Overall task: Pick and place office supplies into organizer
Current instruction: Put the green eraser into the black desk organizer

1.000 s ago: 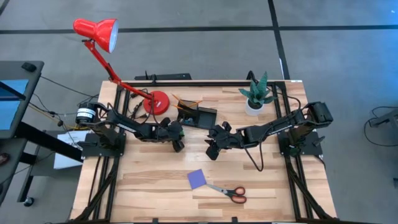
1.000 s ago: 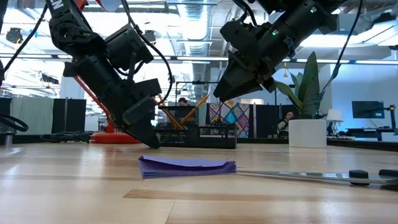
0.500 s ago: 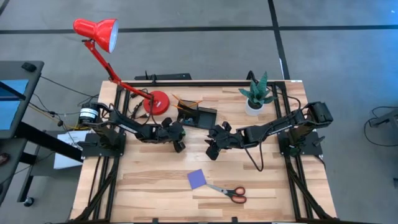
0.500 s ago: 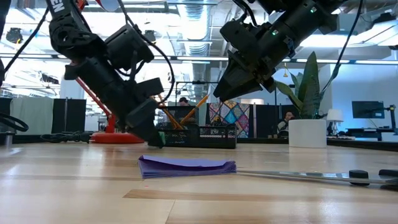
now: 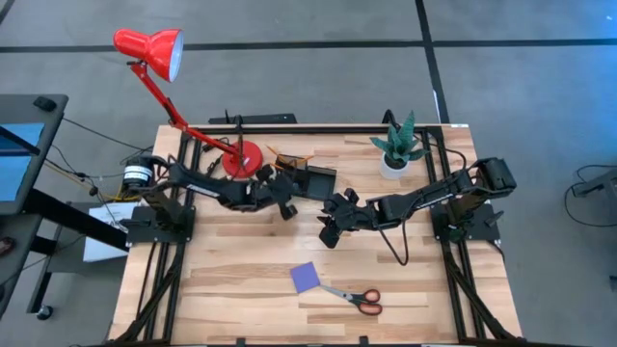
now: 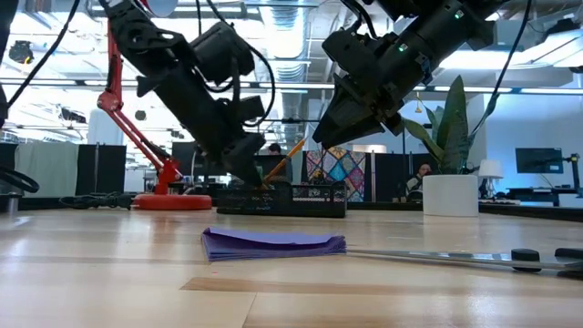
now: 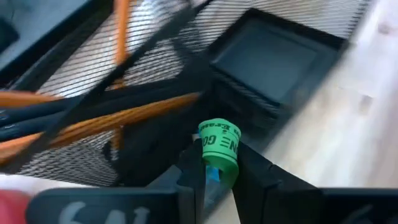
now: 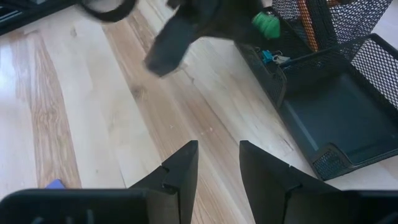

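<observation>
A small green eraser (image 7: 219, 144) sits between the fingers of my left gripper (image 5: 285, 200), which is shut on it just in front of the organizer (image 5: 307, 178). The organizer is a black mesh tray; orange pencils (image 7: 118, 115) and black pens stand in its taller section. The right wrist view shows the eraser (image 8: 266, 23) above the organizer's near wall. My right gripper (image 5: 331, 228) hangs open over the table's middle with nothing between its fingers (image 8: 181, 169). A purple notepad (image 5: 306, 278) and red-handled scissors (image 5: 357, 297) lie flat on the table near the front edge. My left gripper pinches the green eraser's lower part (image 7: 217, 167) between its two fingers (image 7: 190, 177). The eraser's labelled end (image 7: 219, 134) sticks out past the fingertips. The fingers slant down toward the organizer from the table's left. The eraser is lifted clear of the table.
A red desk lamp stands with its round base (image 5: 242, 158) left of the organizer. A potted plant (image 5: 397, 149) stands at the far right. The organizer's low flat compartment (image 8: 333, 115) is bare. Bare wood lies along the table's left and right sides.
My left gripper has risen from the table with the green eraser and swung toward the far edge and the organizer, tipping less steeply. The eraser has gone from table level to lifted clear. My right gripper has kept still.
</observation>
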Available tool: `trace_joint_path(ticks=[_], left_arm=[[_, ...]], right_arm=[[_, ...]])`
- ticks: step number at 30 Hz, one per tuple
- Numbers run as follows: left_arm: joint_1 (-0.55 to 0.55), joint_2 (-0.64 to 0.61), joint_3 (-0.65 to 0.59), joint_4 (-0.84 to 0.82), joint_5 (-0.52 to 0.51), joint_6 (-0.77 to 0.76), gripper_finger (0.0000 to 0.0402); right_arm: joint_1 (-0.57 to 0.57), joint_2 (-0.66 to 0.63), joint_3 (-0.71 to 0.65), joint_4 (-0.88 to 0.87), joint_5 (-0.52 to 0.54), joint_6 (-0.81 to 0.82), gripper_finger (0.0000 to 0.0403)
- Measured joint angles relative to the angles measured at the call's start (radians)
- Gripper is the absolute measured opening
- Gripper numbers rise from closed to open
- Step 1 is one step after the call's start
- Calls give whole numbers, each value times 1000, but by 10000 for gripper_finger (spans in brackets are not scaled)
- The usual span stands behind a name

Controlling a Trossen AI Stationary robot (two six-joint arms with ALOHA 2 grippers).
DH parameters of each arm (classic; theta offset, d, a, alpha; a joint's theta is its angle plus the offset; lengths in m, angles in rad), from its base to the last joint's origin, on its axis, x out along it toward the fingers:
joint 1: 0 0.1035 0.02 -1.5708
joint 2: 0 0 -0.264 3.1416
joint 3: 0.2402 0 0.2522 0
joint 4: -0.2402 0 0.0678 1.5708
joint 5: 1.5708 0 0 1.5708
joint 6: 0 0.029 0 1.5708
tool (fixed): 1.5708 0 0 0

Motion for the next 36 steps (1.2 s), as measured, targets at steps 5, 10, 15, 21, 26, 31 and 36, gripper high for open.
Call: trace_joint_path(ticks=[5, 10, 15, 21, 26, 31, 36], left_arm=[[68, 0, 0, -34, 39, -86, 48], [92, -2, 1, -32, 160, -94, 48], [93, -2, 1, -30, 156, -96, 54], [93, -2, 1, -29, 156, -94, 98], [93, -3, 1, -28, 157, -96, 149], [93, -3, 2, -28, 157, -97, 186], [93, -3, 24, -33, 170, -97, 198]], right_arm=[[0, 0, 0, 0, 0, 0, 113], [0, 0, 0, 0, 0, 0, 113], [0, 0, 0, 0, 0, 0, 113], [0, 0, 0, 0, 0, 0, 113], [0, 0, 0, 0, 0, 0, 113], [0, 0, 0, 0, 0, 0, 113], [0, 0, 0, 0, 0, 0, 113]])
